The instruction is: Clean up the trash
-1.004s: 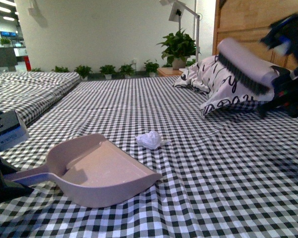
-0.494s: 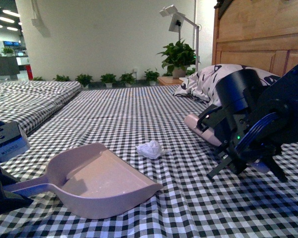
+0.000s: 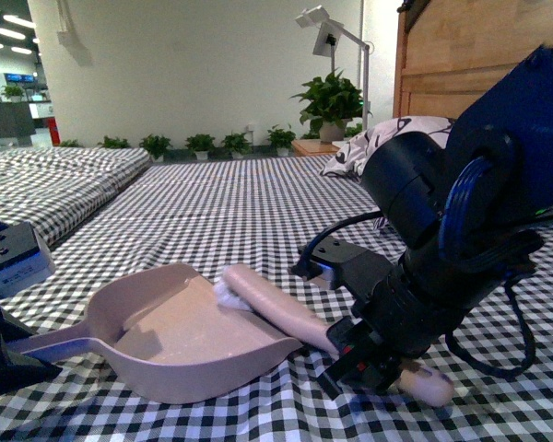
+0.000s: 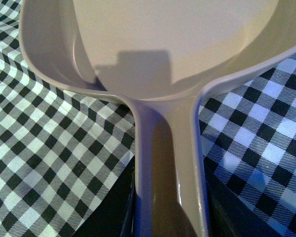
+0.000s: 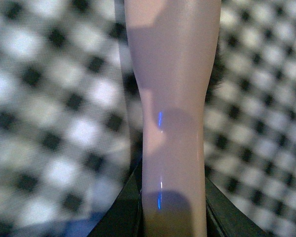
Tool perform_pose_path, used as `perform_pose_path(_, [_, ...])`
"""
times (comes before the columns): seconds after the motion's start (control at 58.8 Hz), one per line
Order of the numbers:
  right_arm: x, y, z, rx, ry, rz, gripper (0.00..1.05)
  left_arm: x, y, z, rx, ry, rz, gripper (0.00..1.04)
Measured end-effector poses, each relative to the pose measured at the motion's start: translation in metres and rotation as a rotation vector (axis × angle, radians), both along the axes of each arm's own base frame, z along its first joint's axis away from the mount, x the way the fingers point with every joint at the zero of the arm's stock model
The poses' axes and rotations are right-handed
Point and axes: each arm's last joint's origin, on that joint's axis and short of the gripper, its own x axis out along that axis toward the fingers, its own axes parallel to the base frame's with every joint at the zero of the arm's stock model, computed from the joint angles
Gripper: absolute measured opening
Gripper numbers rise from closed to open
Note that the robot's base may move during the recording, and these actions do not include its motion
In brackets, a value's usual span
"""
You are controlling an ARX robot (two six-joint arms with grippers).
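Observation:
A pale pink dustpan [image 3: 175, 336] lies on the checked bedcover, its mouth facing right. My left gripper [image 3: 0, 354] is shut on its handle, which shows close up in the left wrist view [image 4: 170, 173]. My right gripper [image 3: 369, 354] is shut on a pink brush [image 3: 286, 308], laid low with its head at the pan's mouth. The brush handle fills the right wrist view [image 5: 172, 118]. The trash [image 3: 226, 293], a small white crumpled wad, shows only as a sliver at the pan's lip, pressed by the brush head.
A white pillow with black doodles [image 3: 387, 147] lies at the back right by the wooden headboard [image 3: 479, 55]. A second checked bed [image 3: 46, 184] lies left. Potted plants [image 3: 332, 97] and a lamp stand beyond.
My right arm swung down from high at the right and swept the brush left across the cover. The wad moved from open cover to the pan's mouth. The dustpan stayed put.

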Motion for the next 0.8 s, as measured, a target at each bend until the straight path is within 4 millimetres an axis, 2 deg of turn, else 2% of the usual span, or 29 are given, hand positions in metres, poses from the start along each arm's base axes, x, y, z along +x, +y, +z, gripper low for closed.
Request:
perform_pose_path(0.119, [-0.019,-0.007,0.02,0.161,0.118,0.155,0.19,0.0,0.0,0.0,0.003,-0.004,-0.007,0.27])
perform_pose_path(0.204, [-0.02,-0.014,0.036,0.162,0.054,0.16,0.19,0.0,0.0,0.0,0.004,-0.004,-0.007,0.27])
perform_pose_path(0.289, [-0.013,-0.027,0.043,0.141,-0.014,0.117,0.19,0.0,0.0,0.0,0.003,-0.003,-0.008,0.27])
perform_pose_path(0.46, [0.012,-0.065,0.048,0.149,-0.183,-0.086,0.19,0.0,0.0,0.0,0.003,-0.002,-0.008,0.27])
perform_pose_path(0.596, [0.011,-0.084,0.064,0.242,-0.251,-0.187,0.19,0.0,-0.001,0.0,0.005,-0.007,-0.005,0.27])
perform_pose_path(0.698, [0.002,-0.102,0.08,0.324,-0.283,-0.257,0.19,-0.001,-0.002,-0.006,0.051,-0.143,0.174,0.27])
perform_pose_path(0.8, [-0.013,-0.124,0.095,0.389,-0.325,-0.33,0.19,-0.002,0.0,-0.004,-0.013,-0.235,0.327,0.27])
